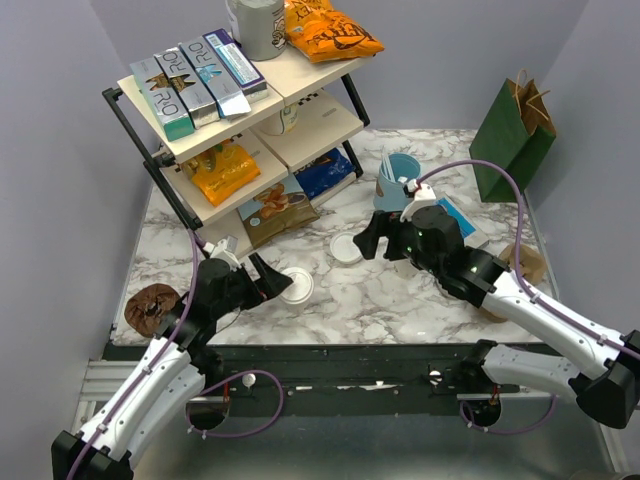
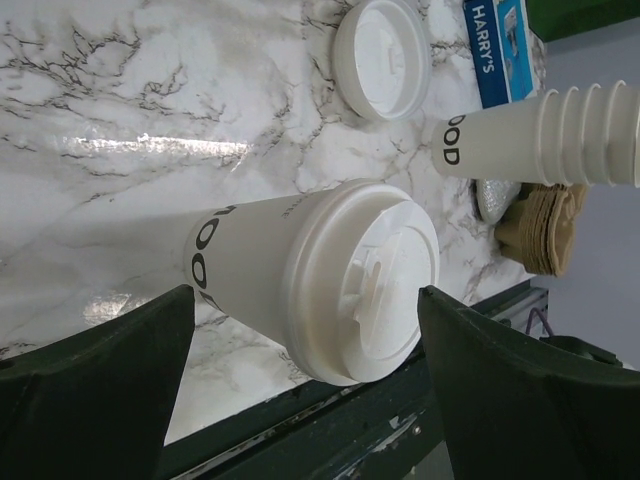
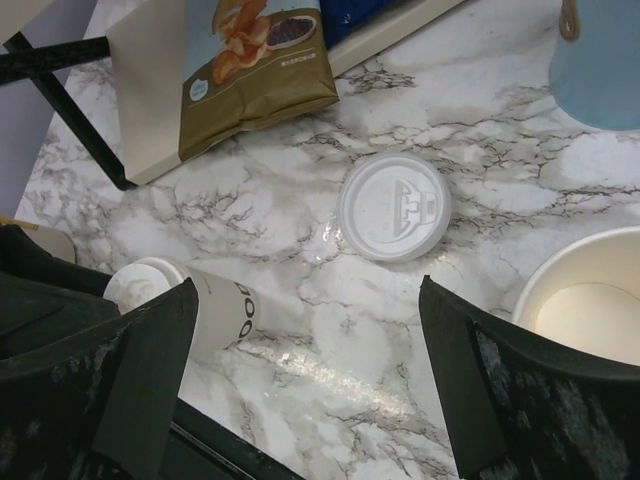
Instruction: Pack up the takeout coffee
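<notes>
The takeout coffee [image 2: 330, 280], a cream paper cup with a white lid, stands on the marble table near its front edge. The round lid shows from above [image 1: 297, 286], and the cup appears again in the right wrist view [image 3: 200, 305]. My left gripper [image 2: 305, 295] is open with a jaw on each side of the cup's top, and the left jaw stands clearly off it. From above, the left gripper [image 1: 272, 283] sits just left of the cup. My right gripper [image 1: 378, 243] is open with nothing between its jaws. In its own view, the right gripper [image 3: 308, 285] hangs over bare marble.
A loose white lid [image 1: 346, 250] lies mid-table. A stack of lidless cream cups [image 2: 540, 135] and a light blue cup [image 1: 400, 175] stand by the right arm. A green paper bag [image 1: 513, 130] is back right, a snack shelf [image 1: 230, 110] back left, brown sleeves [image 2: 545, 230] near the front.
</notes>
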You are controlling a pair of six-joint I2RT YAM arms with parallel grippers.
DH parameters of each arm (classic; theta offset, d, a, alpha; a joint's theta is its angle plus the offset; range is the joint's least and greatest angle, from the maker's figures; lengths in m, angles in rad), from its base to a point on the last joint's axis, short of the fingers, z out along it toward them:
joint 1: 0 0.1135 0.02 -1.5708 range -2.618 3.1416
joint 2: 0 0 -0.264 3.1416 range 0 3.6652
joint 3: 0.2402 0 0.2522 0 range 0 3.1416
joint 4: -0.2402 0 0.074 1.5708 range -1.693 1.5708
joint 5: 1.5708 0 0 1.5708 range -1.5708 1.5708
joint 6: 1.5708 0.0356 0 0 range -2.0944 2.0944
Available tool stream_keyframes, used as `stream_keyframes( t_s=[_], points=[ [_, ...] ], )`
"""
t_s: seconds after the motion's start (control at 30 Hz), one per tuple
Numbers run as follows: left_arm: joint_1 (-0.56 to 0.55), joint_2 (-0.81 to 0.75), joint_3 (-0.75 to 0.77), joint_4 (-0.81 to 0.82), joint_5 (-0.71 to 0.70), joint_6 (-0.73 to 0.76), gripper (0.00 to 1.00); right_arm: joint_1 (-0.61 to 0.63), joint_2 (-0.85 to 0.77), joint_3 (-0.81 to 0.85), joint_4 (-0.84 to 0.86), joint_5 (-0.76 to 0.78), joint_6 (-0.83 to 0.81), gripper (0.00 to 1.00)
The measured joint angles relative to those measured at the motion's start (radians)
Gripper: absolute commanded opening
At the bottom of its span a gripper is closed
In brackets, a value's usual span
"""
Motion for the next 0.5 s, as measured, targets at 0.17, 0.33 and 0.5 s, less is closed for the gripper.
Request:
stream_keyframes(
  t_s=[0.17,0.33,0.5],
  points=[
    [0.0,0.004,0.005,-0.006,0.014,0.009,0.99,0.0,-0.019,-0.001,0.002,0.008,-0.013,1.0],
    [0.0,0.015,0.07,-0.051,-0.012,0.016,0.99,0.0,-0.021,0.0,-0.005,0.023,-0.021,1.0],
    [0.0,0.018,0.129,-0.097,-0.063,0.028,0.99,0.0,-0.027,0.006,-0.013,0.024,-0.05,1.0]
  ],
)
